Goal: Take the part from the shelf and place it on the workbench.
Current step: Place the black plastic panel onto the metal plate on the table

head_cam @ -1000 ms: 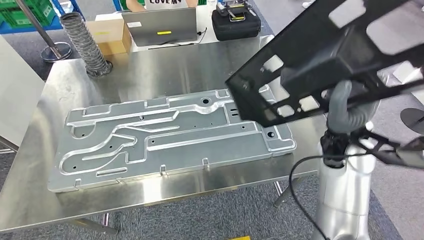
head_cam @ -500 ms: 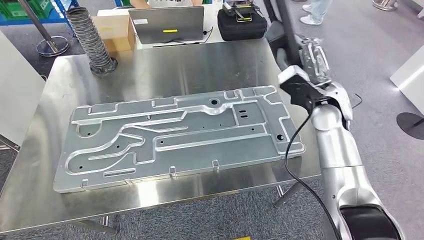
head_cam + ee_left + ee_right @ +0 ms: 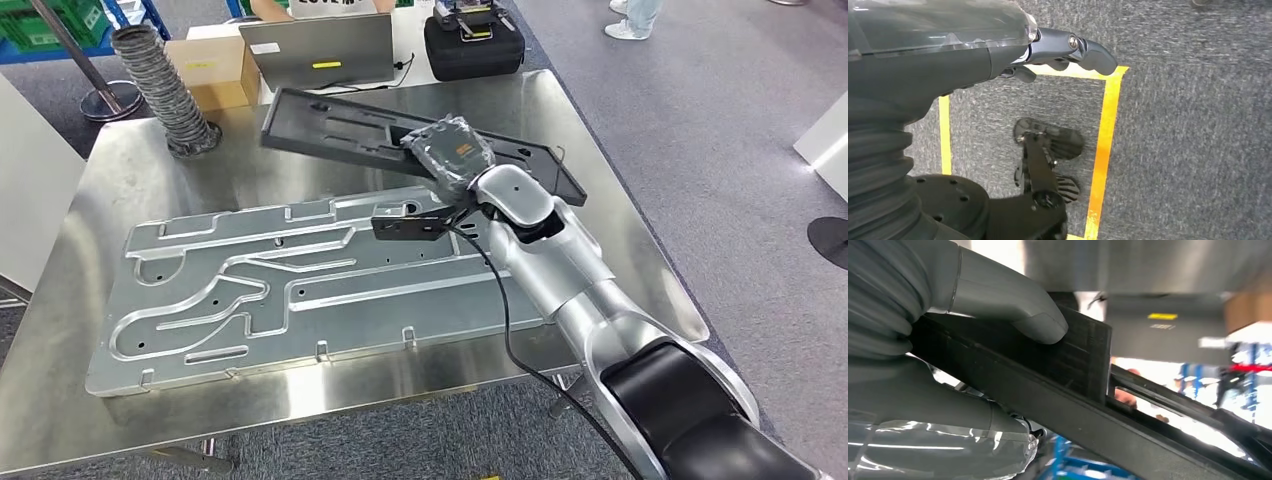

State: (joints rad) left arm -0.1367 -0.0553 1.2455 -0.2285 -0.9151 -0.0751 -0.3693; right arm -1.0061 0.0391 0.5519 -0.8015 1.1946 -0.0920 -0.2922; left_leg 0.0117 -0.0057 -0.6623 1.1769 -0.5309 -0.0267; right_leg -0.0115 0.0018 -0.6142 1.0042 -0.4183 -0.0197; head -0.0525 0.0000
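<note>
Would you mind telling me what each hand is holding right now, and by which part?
The right hand grips the black part near its middle, thumb pressed on a raised section. The left hand holds nothing.

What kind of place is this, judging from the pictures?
Probably a factory or workshop test area: a steel workbench carries a large stamped metal panel, green crates stand behind it, and yellow tape marks the floor.

part (image 3: 330, 125) held above workbench (image 3: 620, 250), behind metal plate (image 3: 300, 280).
</note>
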